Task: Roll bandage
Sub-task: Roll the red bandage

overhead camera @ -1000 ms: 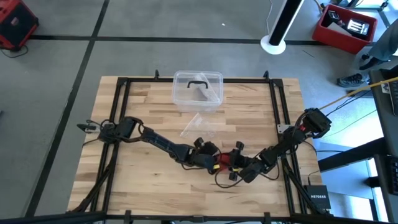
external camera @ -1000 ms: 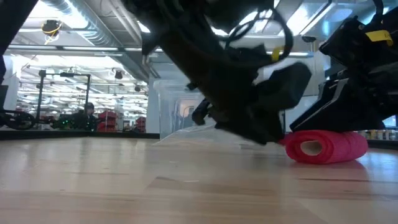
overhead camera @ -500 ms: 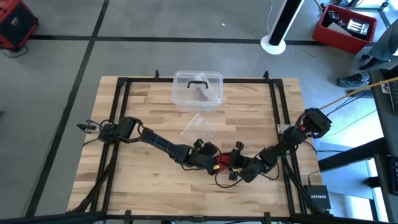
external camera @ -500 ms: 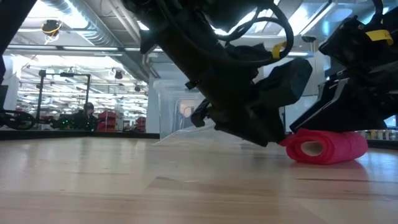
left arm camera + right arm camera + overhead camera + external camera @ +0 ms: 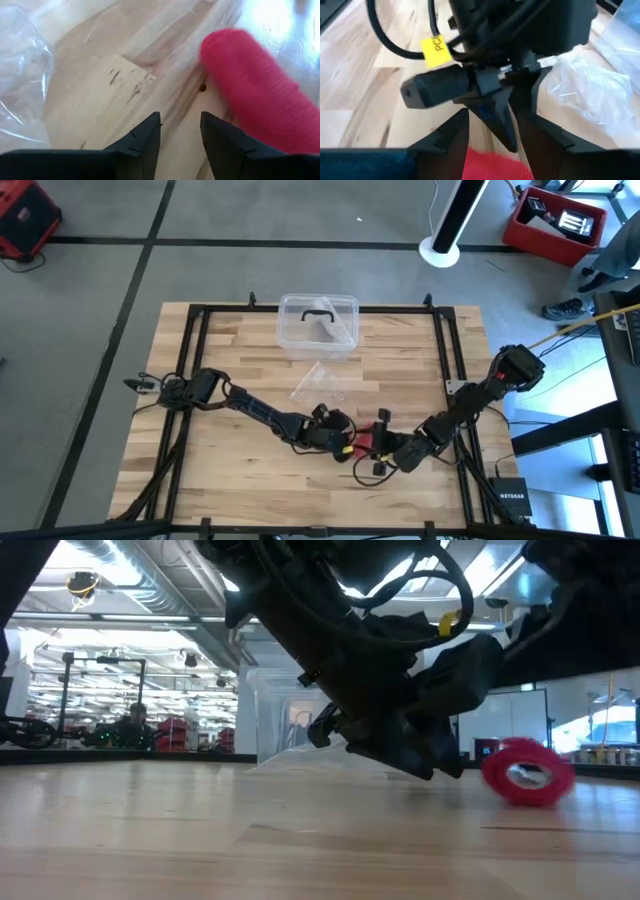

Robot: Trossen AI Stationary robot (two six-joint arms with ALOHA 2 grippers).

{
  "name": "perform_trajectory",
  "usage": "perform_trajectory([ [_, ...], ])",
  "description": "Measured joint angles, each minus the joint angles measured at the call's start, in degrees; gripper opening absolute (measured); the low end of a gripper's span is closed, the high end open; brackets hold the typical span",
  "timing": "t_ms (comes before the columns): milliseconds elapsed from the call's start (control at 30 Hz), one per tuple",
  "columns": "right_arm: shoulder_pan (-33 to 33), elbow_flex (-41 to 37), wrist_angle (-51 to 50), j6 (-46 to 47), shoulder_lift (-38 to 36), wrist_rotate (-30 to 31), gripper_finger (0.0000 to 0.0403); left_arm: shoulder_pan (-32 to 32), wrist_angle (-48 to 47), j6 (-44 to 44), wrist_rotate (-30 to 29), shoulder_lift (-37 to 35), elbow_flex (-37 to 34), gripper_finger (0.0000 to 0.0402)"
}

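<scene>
1. Bandage [image 5: 527, 772], red, already wound into a small roll, sits between the two grippers at the near middle of the table [image 5: 240, 470]. Low view shows it tipped, its hollow end facing the camera.
2. Left gripper [image 5: 180, 131]: fingers spread, a narrow gap between them, nothing in it. Roll lies just ahead of its tips and off to one side, not touching that I can see.
3. Right gripper [image 5: 490, 135]: fingers parted, raised clear above the red roll, which shows between them. The pads do not press it.
4. Left gripper's nose sits directly ahead of the right gripper's fingers, very close.
5. Crumpled clear plastic bag [image 5: 322, 383] lies beyond both grippers; clear plastic box [image 5: 318, 325] farther beyond, well apart.
6. Risk, my judgement: a loose hold on a tipped roll could let it roll away or unwind its tail.
7. Second risk: tips this close may clash if either arm shifts, or snag the bag.
</scene>
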Motion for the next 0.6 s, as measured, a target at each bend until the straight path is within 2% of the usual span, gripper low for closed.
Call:
perform_trajectory([
  [200, 0.3, 0.0, -2.5, 1.1, -0.9, -2.6, 0.0172, -0.1, -0.1, -0.1, 0.1, 0.0, 0.0, 0.0131],
  [300, 1.6, 0.0, -3.1, 1.2, -4.0, -3.6, 0.0172, -0.3, -0.1, -0.1, 0.0, 0.0, 0.0, 0.0131],
  [467, 5.7, 0.1, -10.2, 1.3, -12.7, -4.5, 0.0172, -0.8, -0.2, 2.0, 0.1, 0.0, 0.0, 0.0131],
  [600, 6.8, -0.3, -16.4, 2.5, -13.9, -2.9, 0.0172, -1.0, 0.0, 2.8, 0.1, 0.0, 0.0, 0.0131],
])
